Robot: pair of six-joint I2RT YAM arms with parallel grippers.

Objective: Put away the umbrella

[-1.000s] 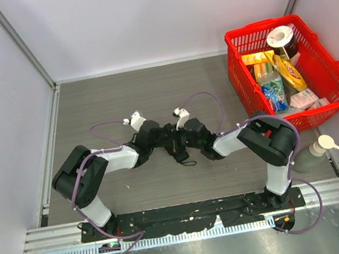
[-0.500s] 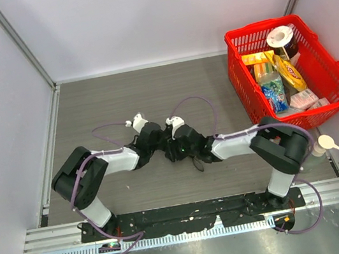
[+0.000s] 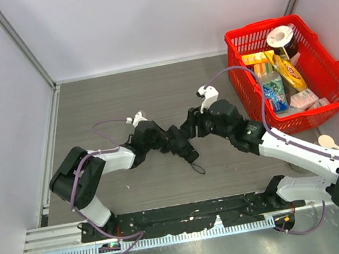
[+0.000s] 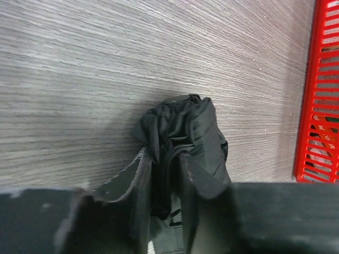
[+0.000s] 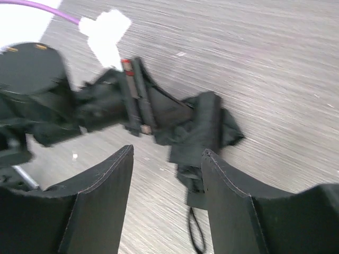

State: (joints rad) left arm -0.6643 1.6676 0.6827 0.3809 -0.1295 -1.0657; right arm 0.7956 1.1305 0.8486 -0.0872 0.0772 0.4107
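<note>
The black umbrella [image 3: 184, 149] lies folded on the table between the two arms, its wrist strap [image 3: 196, 166] trailing toward the near edge. My left gripper [image 3: 170, 142] reaches in from the left. In the left wrist view my left gripper [image 4: 162, 155] stands a little open, its fingers straddling a fold of the umbrella [image 4: 197, 127]. My right gripper [image 3: 190, 125] hovers just right of it. In the right wrist view my right gripper [image 5: 168, 151] is open with nothing between its fingers, and the umbrella [image 5: 204, 121] lies ahead of them.
A red basket [image 3: 235, 81] filled with groceries stands at the right rear, and its wall [image 4: 318, 106] shows in the left wrist view. A pump bottle [image 3: 326, 141] stands near the right wall, partly behind the right arm. Walls close in the table's left, back and right.
My right gripper opened, let go of the umbrella and drew back up and to the right. My left gripper's jaws have parted a little around the fabric.
</note>
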